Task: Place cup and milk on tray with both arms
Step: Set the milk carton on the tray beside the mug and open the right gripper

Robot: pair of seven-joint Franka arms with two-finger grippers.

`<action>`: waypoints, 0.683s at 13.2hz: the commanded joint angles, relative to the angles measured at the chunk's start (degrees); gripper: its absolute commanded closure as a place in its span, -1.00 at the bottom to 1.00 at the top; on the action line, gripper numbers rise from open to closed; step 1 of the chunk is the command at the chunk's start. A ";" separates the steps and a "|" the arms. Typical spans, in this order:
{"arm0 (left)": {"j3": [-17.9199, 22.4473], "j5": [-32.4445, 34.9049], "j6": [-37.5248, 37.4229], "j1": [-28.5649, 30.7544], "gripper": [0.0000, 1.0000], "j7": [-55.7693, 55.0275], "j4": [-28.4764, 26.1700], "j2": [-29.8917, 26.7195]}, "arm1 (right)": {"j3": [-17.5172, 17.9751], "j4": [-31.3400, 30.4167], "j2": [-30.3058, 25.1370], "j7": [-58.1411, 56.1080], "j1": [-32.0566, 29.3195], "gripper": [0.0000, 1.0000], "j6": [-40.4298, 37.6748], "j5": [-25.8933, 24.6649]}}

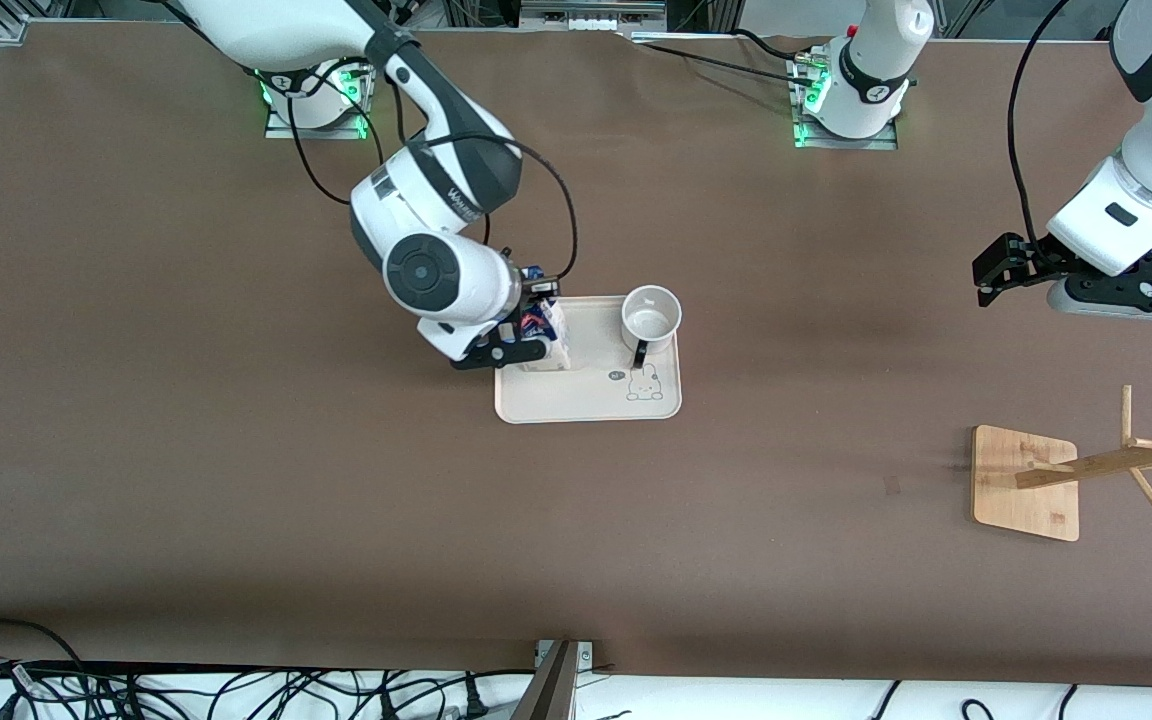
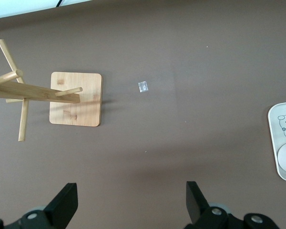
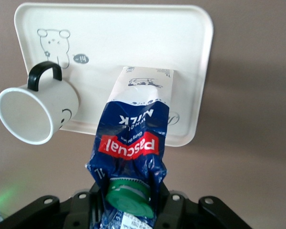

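My right gripper (image 1: 533, 325) is clamped on the milk (image 1: 546, 335) near its gabled top, fingers pressed into the blue upper part just under the round green cap (image 3: 128, 195), which sits right against my palm in the right wrist view. The carton stands on the tray (image 1: 591, 400), at the end of it toward my right arm's side of the table, its white lower part resting on the cream surface directly below my grip. Past the carton from my right gripper stands the cup (image 1: 650, 318), upright on the same tray at the end toward my left arm, apart from the milk with bare tray between them; its black handle (image 1: 640, 352) points toward the front camera, and the smiley face shows on its side in the right wrist view. The bunny drawing (image 1: 644, 383) lies on the tray just nearer the front camera than the cup. My left gripper (image 1: 999, 272) waits in the air over bare table well away from the tray, at my left arm's end, its fingers (image 2: 64, 206) spread wide and holding nothing. Below it and toward the front camera stands a wooden rack (image 1: 1066, 475), upright on its square base (image 2: 76, 98).
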 commanded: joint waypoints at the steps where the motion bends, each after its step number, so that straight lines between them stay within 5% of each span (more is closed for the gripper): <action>1: 0.24 -0.84 -1.31 -0.39 -1.00 -0.26 1.10 0.00 | 0.37 1.33 0.50 -1.15 -0.57 0.19 -0.79 0.34; 3: 0.24 -0.84 -1.31 -0.39 -1.00 -0.26 1.10 0.08 | 0.28 1.24 0.94 -1.16 -0.48 0.14 -0.62 0.34; 4: 0.24 -0.84 -1.31 -0.39 -1.00 -0.26 1.10 0.08 | 0.28 1.24 0.94 -0.46 -0.31 -0.69 -0.53 0.34; 5: 0.24 -0.84 -1.31 -0.39 -1.00 -0.26 1.10 0.00 | 0.28 1.24 0.94 0.16 -0.04 -1.00 -0.53 0.08; 9: 0.24 -0.84 -1.31 -0.39 -1.00 -0.26 1.10 0.08 | 0.28 1.24 0.33 0.08 -0.04 -1.00 -0.97 -0.01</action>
